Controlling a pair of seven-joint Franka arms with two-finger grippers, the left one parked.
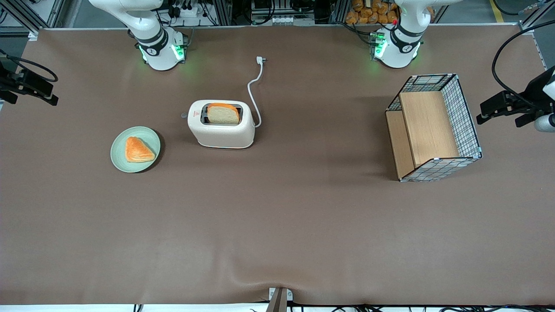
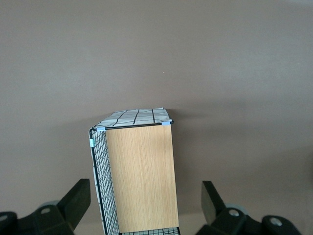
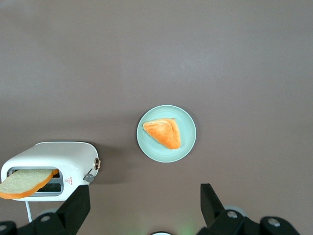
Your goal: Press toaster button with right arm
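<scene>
The cream-white toaster (image 1: 221, 132) stands on the brown table with a slice of bread (image 1: 223, 113) sticking out of one slot. Its small grey button (image 1: 184, 115) protrudes from the narrow end face that faces the working arm's end of the table. The right wrist view shows the toaster (image 3: 54, 156), its button (image 3: 89, 178) and the bread (image 3: 24, 181) from high above. My right gripper (image 3: 145, 200) is open and empty, with the fingers (image 3: 78, 200) wide apart. In the front view it (image 1: 41, 92) hangs at the working arm's end of the table, well apart from the toaster.
A green plate (image 1: 135, 149) with a pastry (image 1: 138, 150) lies beside the toaster toward the working arm's end, also in the right wrist view (image 3: 166, 133). The white cord (image 1: 255, 86) trails from the toaster. A wire-and-wood basket (image 1: 433, 128) stands toward the parked arm's end.
</scene>
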